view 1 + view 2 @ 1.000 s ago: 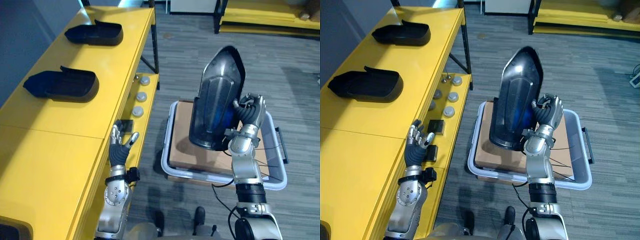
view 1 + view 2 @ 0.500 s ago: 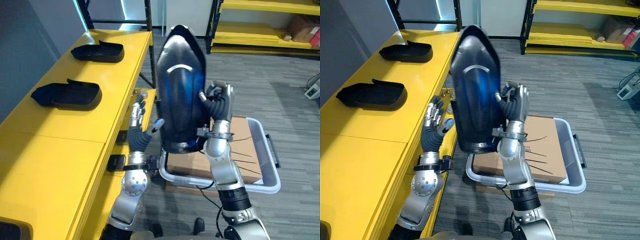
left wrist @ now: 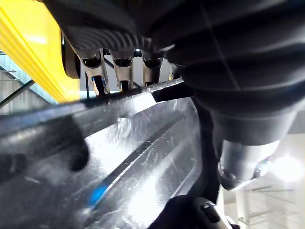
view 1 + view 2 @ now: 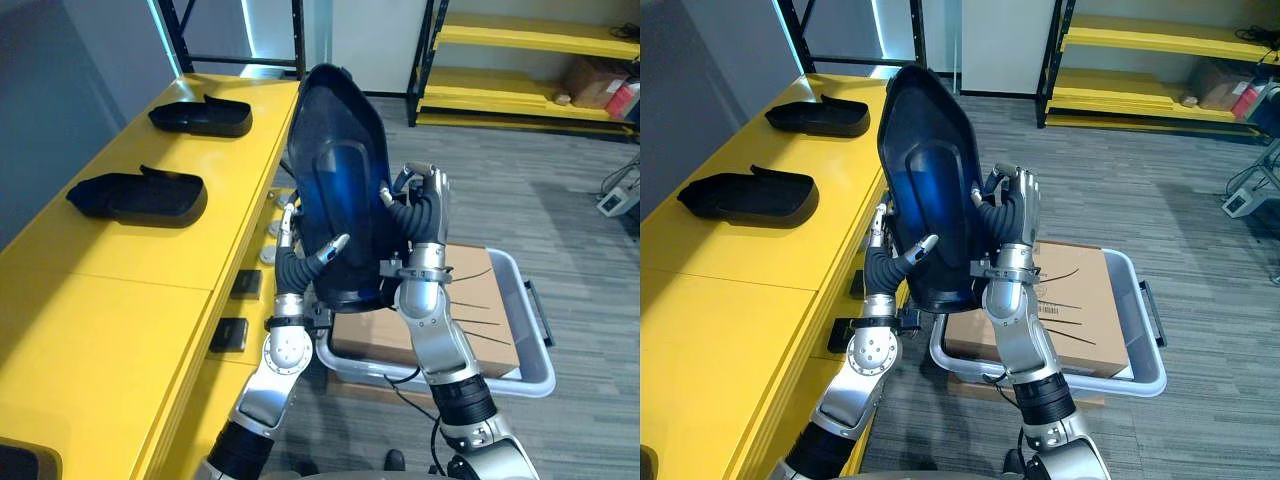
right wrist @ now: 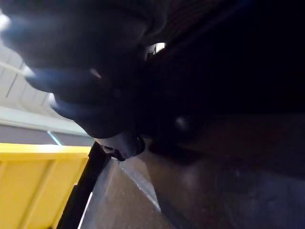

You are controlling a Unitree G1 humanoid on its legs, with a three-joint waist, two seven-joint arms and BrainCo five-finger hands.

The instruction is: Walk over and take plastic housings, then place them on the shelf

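Note:
A large glossy black plastic housing (image 4: 340,200) stands upright in the air between my two hands, beside the edge of the yellow shelf (image 4: 120,300). My right hand (image 4: 420,215) is curled round its right edge. My left hand (image 4: 298,265) grips the lower left edge, thumb on the front face. Its fingers (image 3: 123,71) reach behind the rim of the housing (image 3: 143,167). Two smaller black housings lie on the shelf top, one nearer (image 4: 140,195) and one farther back (image 4: 203,115).
A grey bin (image 4: 530,345) holding a cardboard box (image 4: 480,315) sits on the floor, below and to the right of the held housing. Black shelf posts (image 4: 297,35) rise at the shelf's far end. Yellow racks (image 4: 530,35) line the back wall.
The view has shifted. The housing, at first held by the right hand over the bin, has moved left to the shelf edge, and my left hand has come up and taken its left edge.

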